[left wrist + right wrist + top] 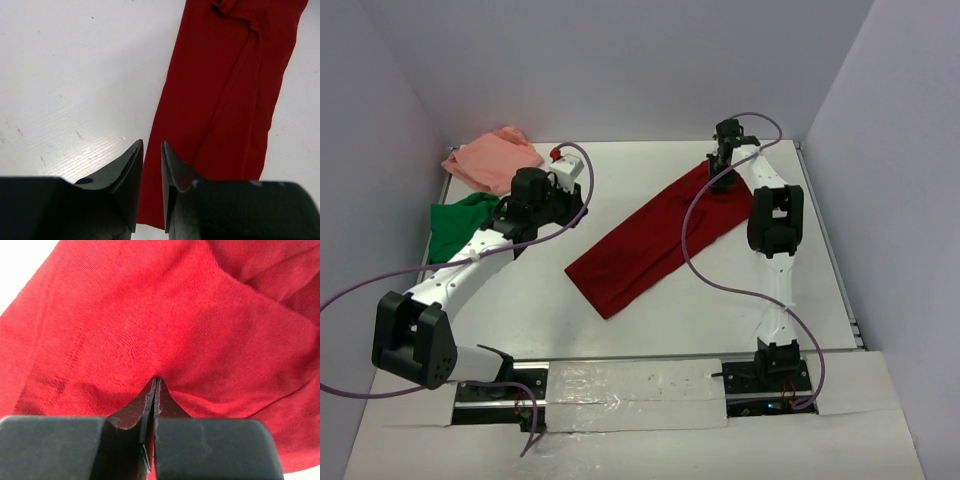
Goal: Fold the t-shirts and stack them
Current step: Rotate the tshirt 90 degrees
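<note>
The dark red t-shirt (650, 240) lies as a long narrow band running diagonally across the middle of the table. My right gripper (722, 180) is at its far end, shut, with its tips (156, 380) pinching a pucker of the red cloth (150, 315). My left gripper (578, 205) hovers left of the band, open with a narrow gap (152, 145) and nothing in it. Below it, the shirt's left edge (225, 90) shows. The bright green t-shirt (455, 225) and the salmon pink t-shirt (490, 160) lie bunched at the far left.
White walls close in the table on the left, back and right. The left arm's forearm (470, 265) passes over the green shirt. Purple cables (695, 240) loop from both arms, one draped across the red shirt.
</note>
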Controlling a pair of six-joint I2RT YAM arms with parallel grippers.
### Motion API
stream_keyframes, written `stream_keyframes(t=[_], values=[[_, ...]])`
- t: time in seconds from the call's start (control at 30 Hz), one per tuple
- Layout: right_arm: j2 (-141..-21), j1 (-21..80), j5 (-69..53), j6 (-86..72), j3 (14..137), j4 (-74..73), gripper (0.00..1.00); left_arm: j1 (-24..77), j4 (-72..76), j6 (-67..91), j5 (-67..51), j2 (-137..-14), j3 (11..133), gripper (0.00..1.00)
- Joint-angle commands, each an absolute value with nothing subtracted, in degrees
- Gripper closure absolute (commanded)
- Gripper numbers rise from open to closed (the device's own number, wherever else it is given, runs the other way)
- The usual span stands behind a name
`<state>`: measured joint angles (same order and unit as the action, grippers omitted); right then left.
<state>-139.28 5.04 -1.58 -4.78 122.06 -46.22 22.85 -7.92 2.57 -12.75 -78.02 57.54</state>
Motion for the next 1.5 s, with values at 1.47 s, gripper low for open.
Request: stream_keyframes(t=[1.47], values=[[-124.62, 6.77, 16.18, -2.55, 110.65, -38.12, 1.0, 20.92, -6.68, 2.29, -20.57, -74.88, 57.74, 0.71]])
